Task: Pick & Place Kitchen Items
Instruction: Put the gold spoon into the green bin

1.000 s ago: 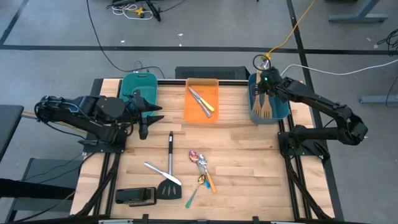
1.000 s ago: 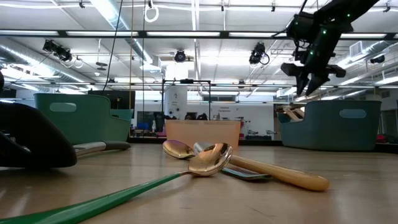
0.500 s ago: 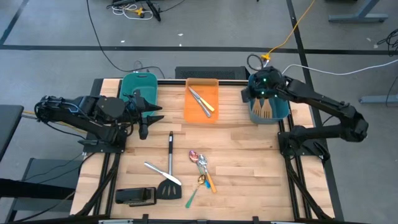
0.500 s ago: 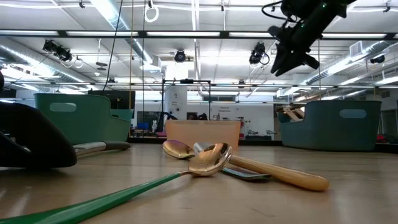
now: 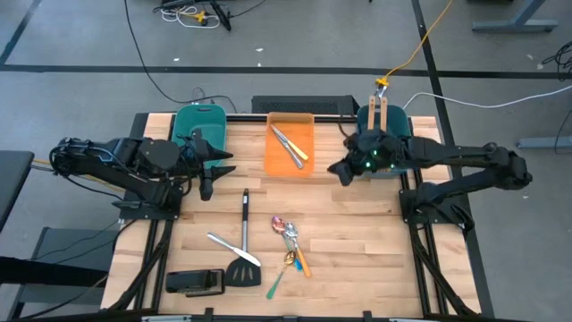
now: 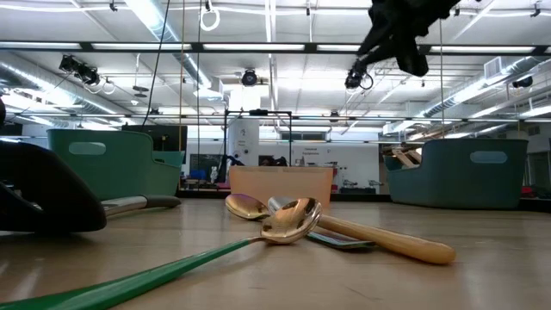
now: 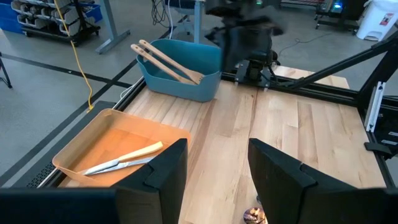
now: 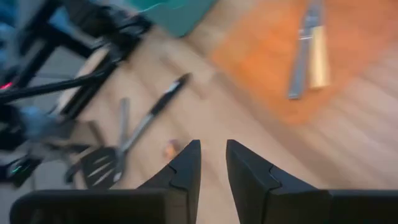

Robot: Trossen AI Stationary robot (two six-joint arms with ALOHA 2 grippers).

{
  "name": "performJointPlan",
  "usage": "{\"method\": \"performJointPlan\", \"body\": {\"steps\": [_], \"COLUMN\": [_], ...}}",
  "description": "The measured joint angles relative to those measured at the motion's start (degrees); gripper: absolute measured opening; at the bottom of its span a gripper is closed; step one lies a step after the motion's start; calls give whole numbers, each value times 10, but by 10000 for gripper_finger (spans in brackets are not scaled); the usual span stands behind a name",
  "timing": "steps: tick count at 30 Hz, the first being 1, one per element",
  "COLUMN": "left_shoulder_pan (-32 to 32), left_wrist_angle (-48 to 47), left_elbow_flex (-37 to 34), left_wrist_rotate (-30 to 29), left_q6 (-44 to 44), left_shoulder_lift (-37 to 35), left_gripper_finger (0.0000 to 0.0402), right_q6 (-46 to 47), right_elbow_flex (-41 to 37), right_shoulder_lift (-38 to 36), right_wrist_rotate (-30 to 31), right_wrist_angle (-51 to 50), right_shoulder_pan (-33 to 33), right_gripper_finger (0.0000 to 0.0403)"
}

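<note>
Both grippers hang over the table with nothing in them. My right gripper [image 5: 338, 169] [image 8: 213, 163] hovers between the orange bin [image 5: 279, 159] and the blue bin [image 5: 407, 159], its fingers a little apart. My left gripper [image 5: 214, 174] [image 7: 214, 168] waits partly open beside the teal bin [image 5: 198, 125]. Lying flat on the wood are a black spatula with a steel handle [image 5: 245, 234], a silver utensil [image 5: 229, 247] and several spoons [image 5: 290, 240] [image 6: 288, 220]. Two wooden spatulas [image 7: 165, 61] lean in the blue bin, handles over its rim. A knife and a light-handled utensil [image 5: 290, 145] lie in the orange bin.
A flat black block [image 5: 195, 283] lies at the near left corner. The three bins line the far edge. Bare wood stretches between the bins and the utensils and along the right side [image 5: 366, 241]. The right arm's base [image 5: 438, 201] stands at the right edge.
My right gripper has swung away from above the blue bin toward the table's middle, rising and turning as it went. It now hangs between the orange and blue bins. The wooden spatulas stay in the blue bin.
</note>
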Motion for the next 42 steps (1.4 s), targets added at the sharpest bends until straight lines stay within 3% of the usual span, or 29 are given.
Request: {"method": "performJointPlan", "body": {"steps": [7, 18, 28, 42], "left_shoulder_pan": [0, 0, 0, 0], "left_wrist_angle": [0, 0, 0, 0], "left_elbow_flex": [0, 0, 0, 0], "left_wrist_rotate": [0, 0, 0, 0], "left_q6": [0, 0, 0, 0], "left_shoulder_lift": [0, 0, 0, 0], "left_gripper_finger": [177, 177, 177, 177], "right_q6": [43, 102, 122, 76], "right_elbow_flex": [1, 1, 1, 1], "right_shoulder_lift": [31, 126, 175, 183], "right_wrist_rotate": [32, 29, 32, 110], "right_wrist_angle": [67, 154, 239, 274], "right_shoulder_pan": [121, 243, 313, 355], "right_gripper_finger": [84, 84, 84, 84]}}
